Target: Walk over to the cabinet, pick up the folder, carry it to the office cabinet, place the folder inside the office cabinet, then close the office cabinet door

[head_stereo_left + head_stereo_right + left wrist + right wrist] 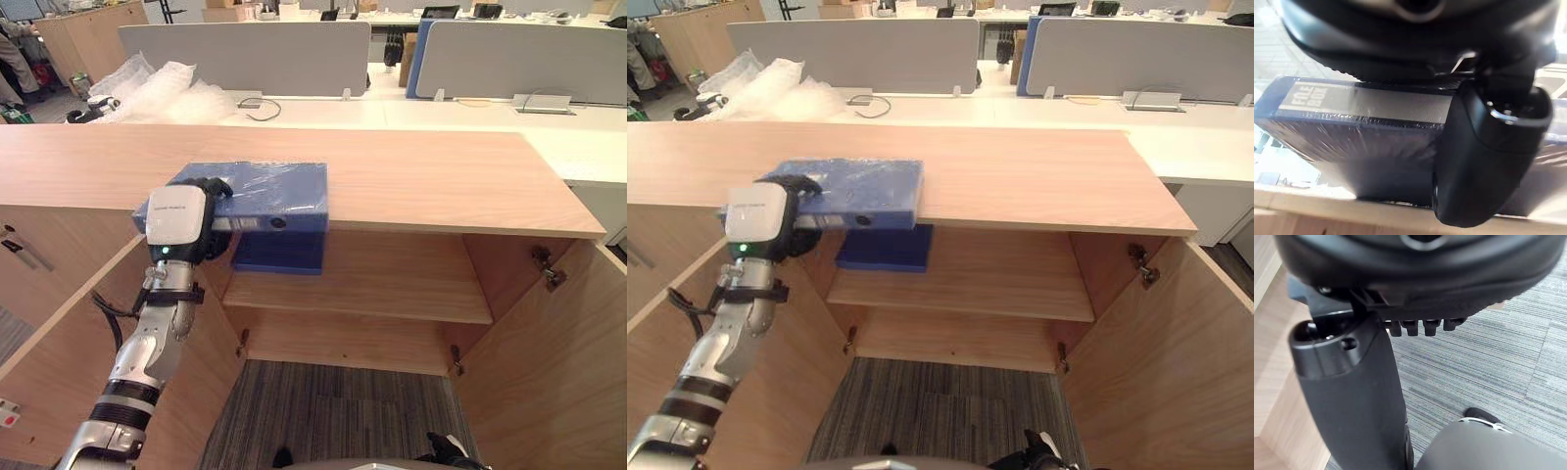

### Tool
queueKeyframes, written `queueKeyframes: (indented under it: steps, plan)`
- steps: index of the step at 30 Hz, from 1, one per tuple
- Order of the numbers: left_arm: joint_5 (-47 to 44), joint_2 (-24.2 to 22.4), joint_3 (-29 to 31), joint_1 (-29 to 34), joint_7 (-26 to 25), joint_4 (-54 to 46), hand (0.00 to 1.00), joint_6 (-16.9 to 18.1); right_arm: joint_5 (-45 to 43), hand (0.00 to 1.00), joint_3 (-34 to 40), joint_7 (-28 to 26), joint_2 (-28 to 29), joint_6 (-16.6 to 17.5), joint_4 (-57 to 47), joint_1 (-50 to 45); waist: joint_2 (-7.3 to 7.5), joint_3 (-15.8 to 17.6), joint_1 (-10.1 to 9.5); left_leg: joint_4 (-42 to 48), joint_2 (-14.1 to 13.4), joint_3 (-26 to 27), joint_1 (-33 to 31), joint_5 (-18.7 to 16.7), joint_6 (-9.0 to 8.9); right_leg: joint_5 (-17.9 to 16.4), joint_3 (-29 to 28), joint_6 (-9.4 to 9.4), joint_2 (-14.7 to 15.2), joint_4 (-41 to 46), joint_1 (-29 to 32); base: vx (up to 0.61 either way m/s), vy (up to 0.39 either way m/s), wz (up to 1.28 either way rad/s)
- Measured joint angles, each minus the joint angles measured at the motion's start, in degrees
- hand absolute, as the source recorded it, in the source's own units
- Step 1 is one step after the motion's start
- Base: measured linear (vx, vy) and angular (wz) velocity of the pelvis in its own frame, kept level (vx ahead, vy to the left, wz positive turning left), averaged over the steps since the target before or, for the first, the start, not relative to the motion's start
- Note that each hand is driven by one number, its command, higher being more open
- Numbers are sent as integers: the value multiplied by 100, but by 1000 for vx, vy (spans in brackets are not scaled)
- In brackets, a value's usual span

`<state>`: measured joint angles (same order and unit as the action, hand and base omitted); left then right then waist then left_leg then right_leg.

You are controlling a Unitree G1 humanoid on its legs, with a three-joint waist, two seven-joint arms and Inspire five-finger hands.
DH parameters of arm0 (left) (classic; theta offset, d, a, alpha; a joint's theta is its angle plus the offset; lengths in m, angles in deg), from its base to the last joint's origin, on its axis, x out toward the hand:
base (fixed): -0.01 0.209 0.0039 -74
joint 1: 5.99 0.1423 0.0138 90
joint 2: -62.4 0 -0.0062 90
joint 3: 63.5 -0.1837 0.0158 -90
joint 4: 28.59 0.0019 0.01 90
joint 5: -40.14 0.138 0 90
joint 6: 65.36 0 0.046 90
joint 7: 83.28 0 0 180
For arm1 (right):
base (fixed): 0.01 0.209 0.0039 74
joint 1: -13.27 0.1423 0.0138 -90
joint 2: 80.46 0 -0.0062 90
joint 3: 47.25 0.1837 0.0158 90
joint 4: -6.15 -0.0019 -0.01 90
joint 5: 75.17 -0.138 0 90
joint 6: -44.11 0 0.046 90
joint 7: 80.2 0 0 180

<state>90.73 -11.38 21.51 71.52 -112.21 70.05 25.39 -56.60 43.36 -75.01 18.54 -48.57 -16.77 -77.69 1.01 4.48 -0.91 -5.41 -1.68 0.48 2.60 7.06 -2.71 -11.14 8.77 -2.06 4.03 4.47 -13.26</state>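
The blue plastic-wrapped folder (274, 191) lay flat on the cabinet's wooden tabletop (441, 166), at its near edge and left of the middle, its spine facing the robot. The left robot hand (206, 235) was clamped on the folder's near left end, fingers on top and thumb (1484, 161) pressed underneath. Directly below, a second blue item (279, 255) sat at the left end of the cabinet's shelf (392, 284). Both cabinet doors stood open, the left door (59, 372) and the right door (549, 372) flanking grey striped carpet (333, 411). The right robot hand (1352, 396) hung over that carpet; it was open. Bubble wrap (167, 88) lay on the far left, beside grey partitions (245, 54).
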Motion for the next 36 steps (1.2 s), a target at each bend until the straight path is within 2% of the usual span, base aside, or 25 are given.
queueKeyframes:
  steps: [8,11,14,15,16,18,20,21,23,24,26,28,31,36]
  plan:
    - [72,-50,78,47,-86,-171,0,46,-2,100,54,-3,-4,-3,0,5,-10,-23,76,1,2,29,48,-2,-2,-1,-28,-5,4,-5,-34,-5,4,-2]
    - [-124,-402,333,499,-24,-791,0,55,-78,100,117,5,12,-29,-11,1,-6,-20,105,1,4,30,48,-3,-2,1,-29,-9,10,-12,-37,0,0,0]
    - [-1109,-931,555,1056,146,-1729,0,400,-664,100,573,45,88,-97,-191,-88,-3,-17,101,1,2,33,48,-5,-4,0,-39,-11,10,-14,-36,-20,5,-1]
    - [-1831,-1104,629,1265,216,-1949,0,626,-1291,100,801,139,159,-106,-522,-217,-18,-25,101,1,-11,50,45,-4,-5,1,-67,-11,5,-12,-25,-33,2,-7]
    - [-2142,-1218,683,1390,258,-2084,0,696,-1525,100,950,200,219,-112,-799,-315,-34,-41,103,1,-39,71,32,-4,-5,7,-97,-17,-1,1,7,-35,3,-14]
    - [-3545,-1720,902,1806,437,-2469,0,907,-2111,100,955,494,404,-106,-2272,-797,-92,-71,150,6,-47,121,12,4,5,34,-151,-21,-38,16,58,-42,1,-14]
    - [-4305,-1990,1038,2038,540,-2648,0,995,-2170,100,953,596,515,-100,-3294,-1067,-116,-88,185,6,-80,167,-13,6,9,62,-199,-17,-65,31,115,-56,1,-14]
    - [-5359,-2188,1115,2297,764,-2820,0,1040,-2244,100,976,697,623,-77,-4273,-1247,-137,-102,219,7,-115,198,-75,7,16,102,-247,-17,-82,29,197,-60,8,-13]
    - [-6305,-2422,1171,2578,1012,-2958,0,1057,-2302,100,1054,851,790,-21,-5262,-1405,-138,-93,268,7,-125,200,-141,-5,4,122,-254,-13,-91,27,270,-52,13,-8]
    - [-7139,-2673,1199,2831,1227,-3003,0,1058,-2323,100,1167,1063,1026,116,-6056,-1514,-121,-82,274,13,-131,217,-139,-16,-3,133,-280,-22,-93,28,282,-39,16,-7]
    - [-7968,-2936,1212,3057,1330,-3088,0,1058,-2317,100,1182,1373,1067,271,-6836,-1589,-81,-57,276,33,-120,228,-134,-17,-3,134,-288,-24,-76,28,283,-19,11,-3]
    - [-8637,-3153,1207,3237,1352,-3239,0,1062,-2310,100,1173,1707,1072,428,-7556,-1601,-48,-49,276,35,-111,240,-129,-11,-9,135,-298,-27,-72,29,285,-16,10,-1]
    - [-9069,-3273,1079,3282,1365,-3421,0,1122,-2065,100,1103,2071,1072,600,-8474,-1600,-61,-52,275,37,-101,254,-123,-8,-7,135,-306,-28,-71,29,285,0,0,0]
    - [-9109,-3239,857,3216,1780,-3569,0,1158,-1625,100,838,2124,1006,843,-9329,-1276,-138,-101,308,38,-103,309,-93,14,22,142,-363,-40,-73,31,283,-16,3,-5]
